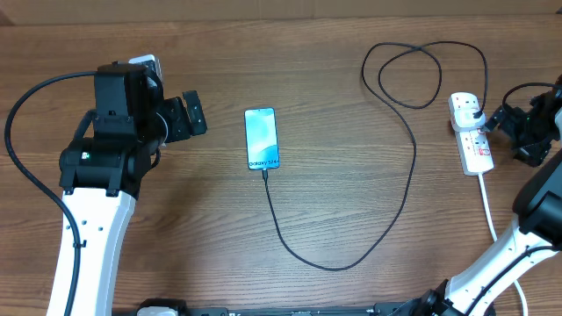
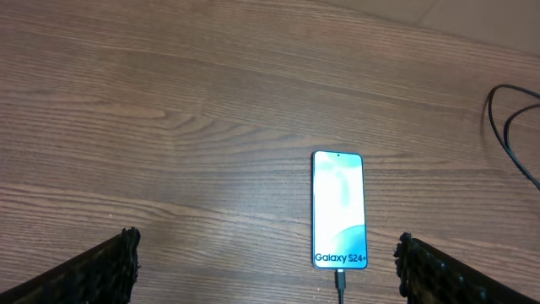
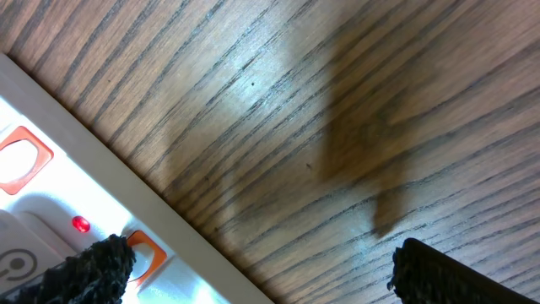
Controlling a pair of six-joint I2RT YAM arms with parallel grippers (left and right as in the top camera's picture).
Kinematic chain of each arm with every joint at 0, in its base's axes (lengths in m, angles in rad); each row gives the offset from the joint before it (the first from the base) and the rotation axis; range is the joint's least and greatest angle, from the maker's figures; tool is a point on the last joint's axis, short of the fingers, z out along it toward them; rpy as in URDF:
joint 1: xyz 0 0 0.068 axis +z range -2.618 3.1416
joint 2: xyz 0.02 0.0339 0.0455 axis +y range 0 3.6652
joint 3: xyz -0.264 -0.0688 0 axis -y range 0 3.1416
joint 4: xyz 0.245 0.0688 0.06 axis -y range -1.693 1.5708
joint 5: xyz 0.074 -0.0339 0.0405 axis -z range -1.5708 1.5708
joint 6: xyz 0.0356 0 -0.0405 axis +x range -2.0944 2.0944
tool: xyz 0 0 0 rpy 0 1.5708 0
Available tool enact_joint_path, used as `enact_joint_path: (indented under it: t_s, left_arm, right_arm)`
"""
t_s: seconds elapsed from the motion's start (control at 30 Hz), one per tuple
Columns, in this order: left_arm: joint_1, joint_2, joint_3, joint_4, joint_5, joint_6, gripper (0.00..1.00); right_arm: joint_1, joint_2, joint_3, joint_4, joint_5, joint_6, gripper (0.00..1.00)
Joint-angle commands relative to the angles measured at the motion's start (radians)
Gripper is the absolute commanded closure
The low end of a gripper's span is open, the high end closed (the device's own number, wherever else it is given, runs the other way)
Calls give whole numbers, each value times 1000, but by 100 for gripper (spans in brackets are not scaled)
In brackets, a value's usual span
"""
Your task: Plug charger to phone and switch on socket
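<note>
Right gripper (image 3: 261,272), fingers spread, is hovering just right of the socket (image 1: 474,145); left gripper (image 1: 197,112), likewise spread, is hovering at the phone's (image 1: 262,138) nine o'clock.

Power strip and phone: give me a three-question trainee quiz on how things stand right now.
1. True or false: the charger cable is plugged into the phone.
2. Which gripper is at the power strip? A) left gripper B) right gripper
3. Fill in: the small indicator light on the power strip glows ___.
Key: 1 true; 2 B; 3 red.
</note>
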Motion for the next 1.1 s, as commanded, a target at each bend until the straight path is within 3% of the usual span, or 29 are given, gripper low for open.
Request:
enact_joint_path:
  t_s: [0.0, 0.33, 0.67, 1.07]
  left_arm:
    - [-1, 3, 5, 2, -18, -13, 0]
    - [-1, 3, 5, 2, -18, -13, 0]
    - [-1, 3, 5, 2, -18, -13, 0]
    - [-1, 3, 5, 2, -18, -14, 0]
  right_arm:
    - [6, 20, -13, -9, 98, 21, 0]
    - [1, -5, 21, -19, 36, 47, 0]
    - [-10, -160, 71, -52, 17, 42, 0]
    - [-8, -110, -11, -24, 16, 42, 0]
